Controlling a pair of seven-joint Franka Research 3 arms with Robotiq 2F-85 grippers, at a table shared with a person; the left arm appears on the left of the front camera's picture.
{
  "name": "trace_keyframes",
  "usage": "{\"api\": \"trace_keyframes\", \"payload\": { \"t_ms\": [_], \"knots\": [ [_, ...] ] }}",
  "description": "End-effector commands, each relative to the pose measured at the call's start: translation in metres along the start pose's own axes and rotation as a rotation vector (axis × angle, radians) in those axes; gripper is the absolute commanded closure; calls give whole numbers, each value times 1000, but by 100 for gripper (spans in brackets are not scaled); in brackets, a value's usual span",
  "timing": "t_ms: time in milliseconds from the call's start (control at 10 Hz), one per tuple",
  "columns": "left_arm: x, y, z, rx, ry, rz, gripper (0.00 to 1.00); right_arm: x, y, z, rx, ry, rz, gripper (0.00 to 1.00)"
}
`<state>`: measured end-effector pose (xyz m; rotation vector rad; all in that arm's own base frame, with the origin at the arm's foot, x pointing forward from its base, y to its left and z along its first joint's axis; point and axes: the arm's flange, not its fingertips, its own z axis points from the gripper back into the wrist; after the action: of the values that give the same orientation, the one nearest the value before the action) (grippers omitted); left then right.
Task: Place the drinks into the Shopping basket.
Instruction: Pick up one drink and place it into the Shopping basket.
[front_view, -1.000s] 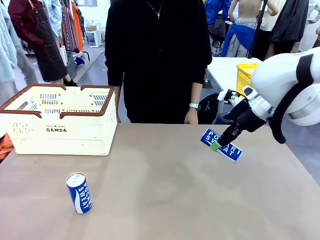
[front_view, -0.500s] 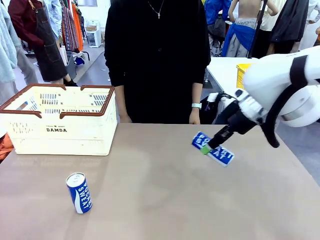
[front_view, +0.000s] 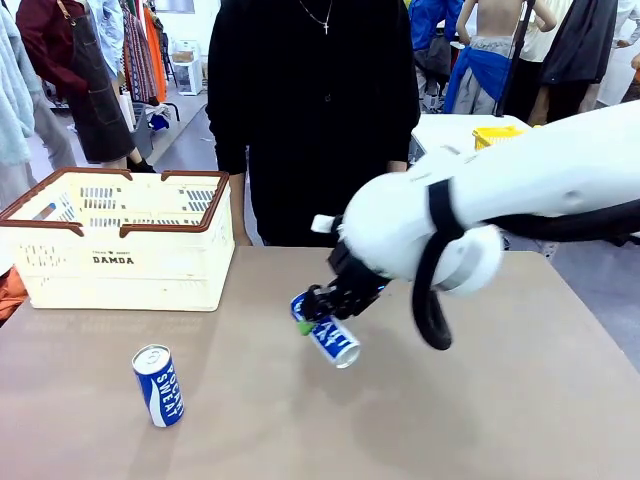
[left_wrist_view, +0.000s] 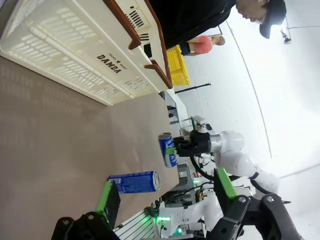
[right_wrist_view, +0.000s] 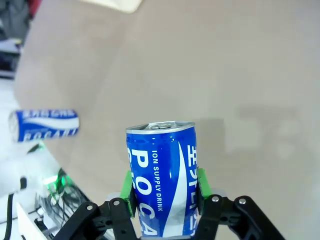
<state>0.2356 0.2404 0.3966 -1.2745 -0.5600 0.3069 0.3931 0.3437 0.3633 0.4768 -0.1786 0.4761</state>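
Above the surface, my right gripper has its jaws pinching one Pocari can, well short of the Shopping basket. A second can stands on the surface, not yet picked up. My left gripper hangs with jaws spread and empty.

Bright, even overhead light; soft shadows on the table. My wrist views bend at the edges; the Pocari Sweat can is sharp, the white background glares.
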Motion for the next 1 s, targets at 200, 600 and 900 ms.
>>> {"api": "trace_keyframes", "payload": {
  "t_ms": [200, 600, 900],
  "knots": [
    [1, -1, 0, -23, -14, -18, 0, 37, 22, -51, -108, 32, 2, 100],
    [1, -1, 0, -23, -14, -18, 0, 50, 32, -85, -61, 61, 28, 100],
    [1, -1, 0, -23, -14, -18, 0, 50, 29, -90, -86, 72, 16, 59]
  ]
}}
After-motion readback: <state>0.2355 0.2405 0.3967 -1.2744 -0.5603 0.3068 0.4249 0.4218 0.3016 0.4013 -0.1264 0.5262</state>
